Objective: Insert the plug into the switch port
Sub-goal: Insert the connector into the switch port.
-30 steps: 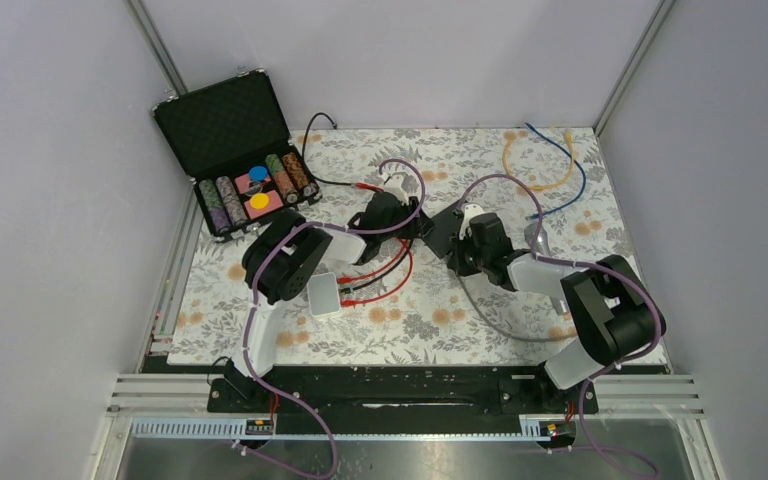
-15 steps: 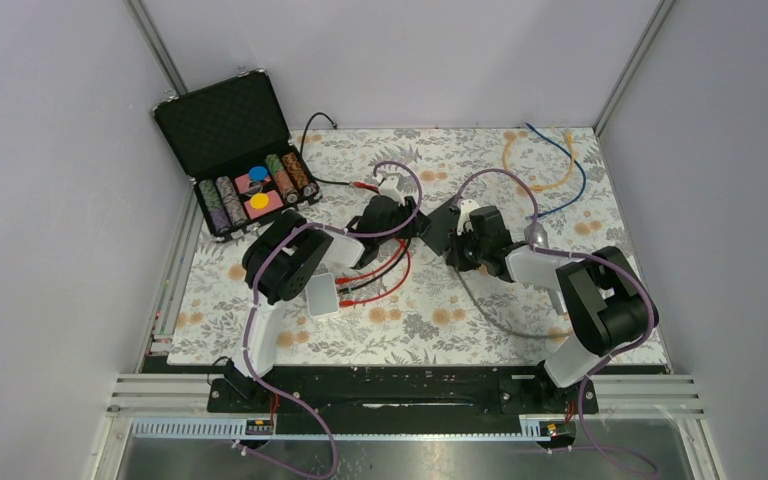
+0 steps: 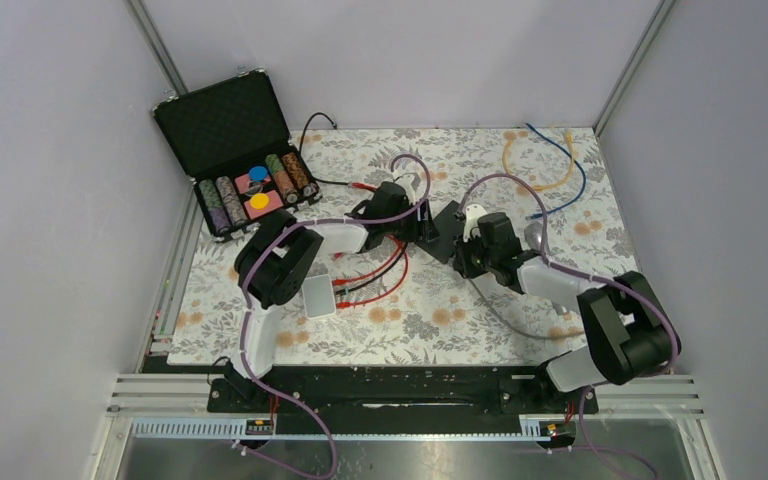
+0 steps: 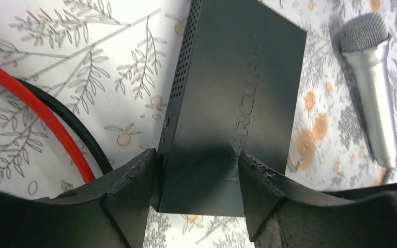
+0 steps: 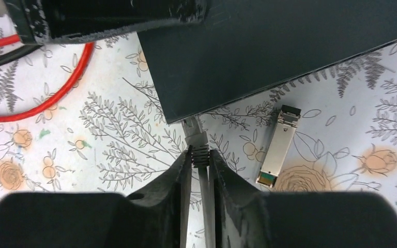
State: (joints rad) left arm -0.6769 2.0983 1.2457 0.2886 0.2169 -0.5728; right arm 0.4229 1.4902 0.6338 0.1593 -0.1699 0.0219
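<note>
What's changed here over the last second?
The right arm's elbow swung outward to its right; the left tool edged right, straddling the switch. The right tool stayed at the plug. Switch and chip case look unmoved.

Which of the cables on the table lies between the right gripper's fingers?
The pale grey cable, its plug at the edge of the black switch; the red cable lies apart, untouched.

Silver module (image 5: 276, 152) just beside right hand (image 5: 200, 152), red cable (image 4: 46, 116) beside left hand (image 4: 196, 165), switch (image 4: 238, 77) between.
</note>
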